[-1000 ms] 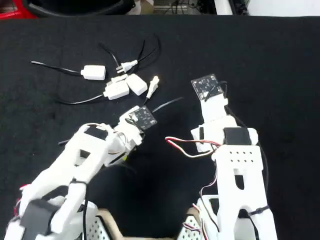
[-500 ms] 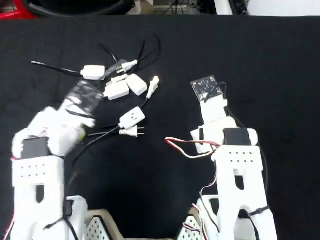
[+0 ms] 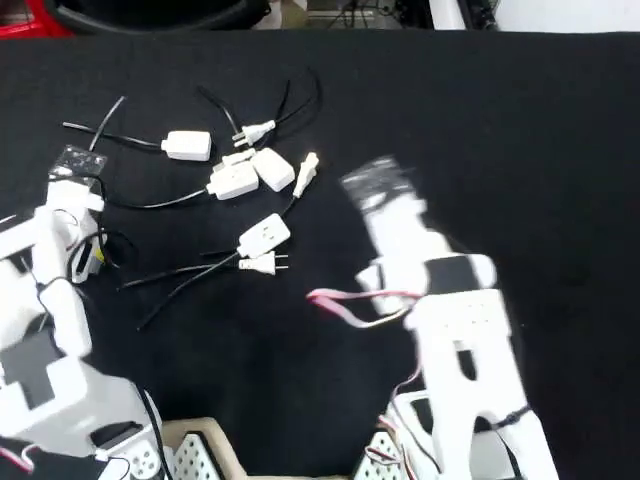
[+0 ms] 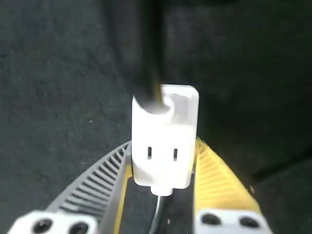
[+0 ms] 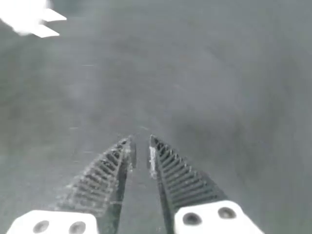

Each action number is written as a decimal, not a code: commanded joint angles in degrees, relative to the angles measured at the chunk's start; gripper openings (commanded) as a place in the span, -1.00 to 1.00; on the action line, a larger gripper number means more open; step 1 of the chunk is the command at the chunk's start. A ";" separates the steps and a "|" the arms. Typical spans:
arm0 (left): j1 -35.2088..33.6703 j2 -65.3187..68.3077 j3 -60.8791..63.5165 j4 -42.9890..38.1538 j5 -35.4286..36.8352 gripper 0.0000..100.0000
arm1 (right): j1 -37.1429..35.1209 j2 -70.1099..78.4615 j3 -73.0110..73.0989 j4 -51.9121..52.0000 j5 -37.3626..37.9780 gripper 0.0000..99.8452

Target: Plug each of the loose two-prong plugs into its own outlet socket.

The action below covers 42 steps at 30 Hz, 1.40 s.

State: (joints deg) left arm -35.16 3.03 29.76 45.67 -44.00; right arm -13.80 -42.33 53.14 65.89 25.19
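Pose, left: folded at table (image 3: 560, 150) edge; left gripper (image 4: 163, 148) clamps outlet socket (image 4: 165, 122).
Pose, right: stretched mid-table; right gripper (image 5: 141, 146) nearly closed, empty.

One white two-slot socket block (image 4: 165, 122) sits in your left gripper (image 4: 164, 146); white two-prong plugs (image 3: 262, 262) lie loose on the table (image 3: 520, 120), left of centre.
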 commanded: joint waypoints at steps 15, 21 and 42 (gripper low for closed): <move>-0.92 1.67 -4.53 13.36 15.65 -0.20 | -28.92 21.23 -5.85 -20.22 16.09 -0.69; -1.98 0.70 4.09 3.16 24.97 -0.45 | -29.27 34.95 -13.76 -21.71 18.11 -0.72; -1.71 -12.66 21.23 -7.21 25.49 -0.55 | -24.53 47.34 -21.85 -25.23 20.48 -0.72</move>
State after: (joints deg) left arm -35.96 -9.10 50.51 39.52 -19.21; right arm -39.74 2.33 35.21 41.54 45.05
